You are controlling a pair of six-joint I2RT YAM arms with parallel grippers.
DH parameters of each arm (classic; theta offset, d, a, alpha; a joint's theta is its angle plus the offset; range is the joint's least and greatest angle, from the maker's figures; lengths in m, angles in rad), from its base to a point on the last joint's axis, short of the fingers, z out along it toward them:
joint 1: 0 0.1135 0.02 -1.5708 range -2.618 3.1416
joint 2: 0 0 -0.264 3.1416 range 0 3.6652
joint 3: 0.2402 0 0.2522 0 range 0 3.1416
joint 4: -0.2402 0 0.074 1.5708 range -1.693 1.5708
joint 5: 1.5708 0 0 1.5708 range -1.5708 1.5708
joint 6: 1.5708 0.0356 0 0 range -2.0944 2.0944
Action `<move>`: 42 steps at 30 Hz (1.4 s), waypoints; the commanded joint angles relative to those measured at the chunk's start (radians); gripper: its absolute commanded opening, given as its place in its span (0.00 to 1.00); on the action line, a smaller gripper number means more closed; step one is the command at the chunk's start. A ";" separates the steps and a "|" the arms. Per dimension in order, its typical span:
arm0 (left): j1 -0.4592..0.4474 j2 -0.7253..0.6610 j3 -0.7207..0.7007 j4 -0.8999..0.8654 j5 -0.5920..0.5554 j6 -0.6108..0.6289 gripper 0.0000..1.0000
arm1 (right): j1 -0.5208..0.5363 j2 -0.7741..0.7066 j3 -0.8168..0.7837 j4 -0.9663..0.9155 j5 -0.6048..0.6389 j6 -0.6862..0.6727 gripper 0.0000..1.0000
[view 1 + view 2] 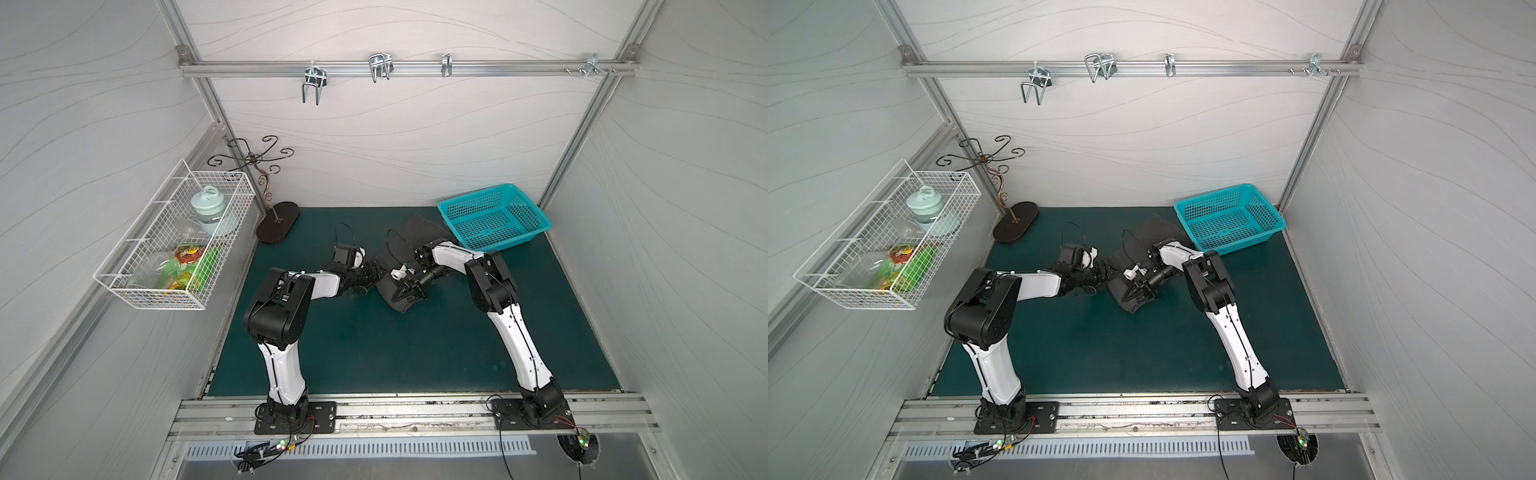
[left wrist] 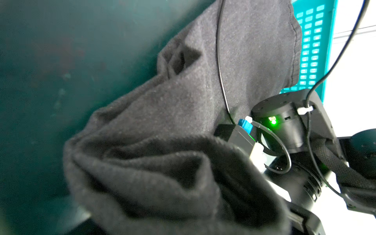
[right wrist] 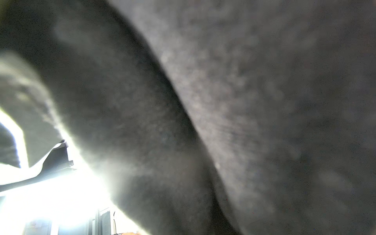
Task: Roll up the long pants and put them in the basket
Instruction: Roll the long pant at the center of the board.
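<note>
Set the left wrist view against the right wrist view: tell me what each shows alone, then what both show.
Left wrist only: the green mat, the teal basket beyond the cloth, a stitched hem, and the right arm's wrist joint with a green light lit.
Right wrist only: a bright glare with a dark bracket against it; everything else is blurred cloth close to the lens.
Both: the long pants, dark grey, lying in folds.

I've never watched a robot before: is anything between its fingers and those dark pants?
Nothing visible does. The left gripper is at the edge of the pants and the right gripper lies on the cloth. The basket sits at their far end, not between.
</note>
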 commanded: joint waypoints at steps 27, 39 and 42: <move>0.104 0.123 0.039 -0.145 -0.291 0.055 0.52 | -0.005 0.084 -0.070 0.006 0.151 -0.008 0.00; 0.110 0.167 0.141 -0.317 -0.318 0.077 0.34 | 0.006 0.022 -0.102 0.017 0.137 -0.025 0.00; 0.111 0.178 0.182 -0.375 -0.320 0.093 0.30 | 0.017 0.002 -0.107 0.017 0.137 -0.026 0.00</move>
